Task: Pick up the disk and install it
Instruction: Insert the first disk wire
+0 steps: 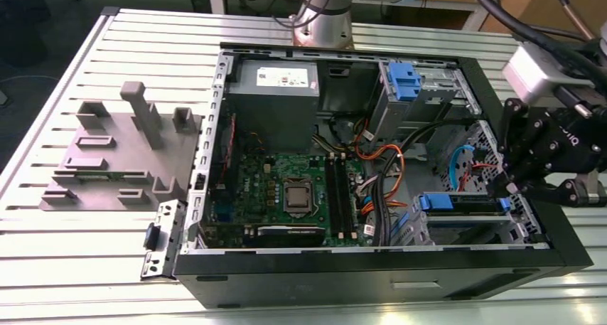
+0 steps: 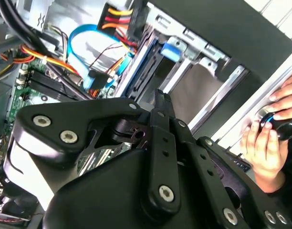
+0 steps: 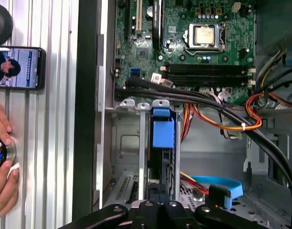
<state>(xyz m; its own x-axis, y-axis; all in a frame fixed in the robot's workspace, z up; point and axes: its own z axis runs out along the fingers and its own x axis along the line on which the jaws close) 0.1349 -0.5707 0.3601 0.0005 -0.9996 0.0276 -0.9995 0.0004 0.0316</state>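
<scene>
You will find the disk (image 1: 462, 203), a flat drive with blue plastic rails, seated in a metal bay of the open black computer case (image 1: 379, 279). Your black end effector (image 2: 159, 100) hangs near it; it is closed.

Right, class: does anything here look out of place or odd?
Nothing looks spilled or broken. Two things seem out of place: a phone lies on the table beside the case, and a hand rests on a knob there, close to the gripper at the disk.
</scene>
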